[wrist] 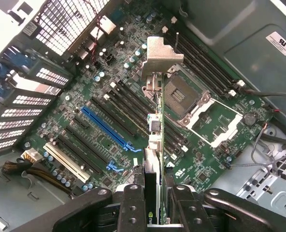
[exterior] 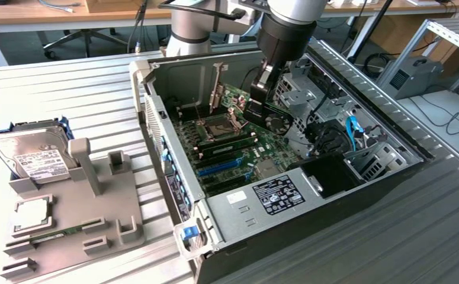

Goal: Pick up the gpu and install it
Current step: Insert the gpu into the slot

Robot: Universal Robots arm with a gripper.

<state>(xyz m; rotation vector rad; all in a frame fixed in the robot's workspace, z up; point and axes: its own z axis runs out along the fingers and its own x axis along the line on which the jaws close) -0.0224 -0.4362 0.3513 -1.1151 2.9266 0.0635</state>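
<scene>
Hard drive [exterior: 32,157] sits in grey holder [exterior: 95,216] beside open case [exterior: 241,222].

Bright, even indoor light from overhead, pale sheen on the ribbed worktop [exterior: 71,89] at the exterior view's left, soft shadow inside the computer case [exterior: 180,83], wrist view evenly lit, glint on the silver bracket of the gpu [wrist: 154,124], tool [wrist: 156,195] dark and murky nearest the lens.

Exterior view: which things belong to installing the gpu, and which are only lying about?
In the job: gpu, held in the jaws over the motherboard; open case.
Lying about: hard drive, memory stick, grey holder, all outside the case.
</scene>
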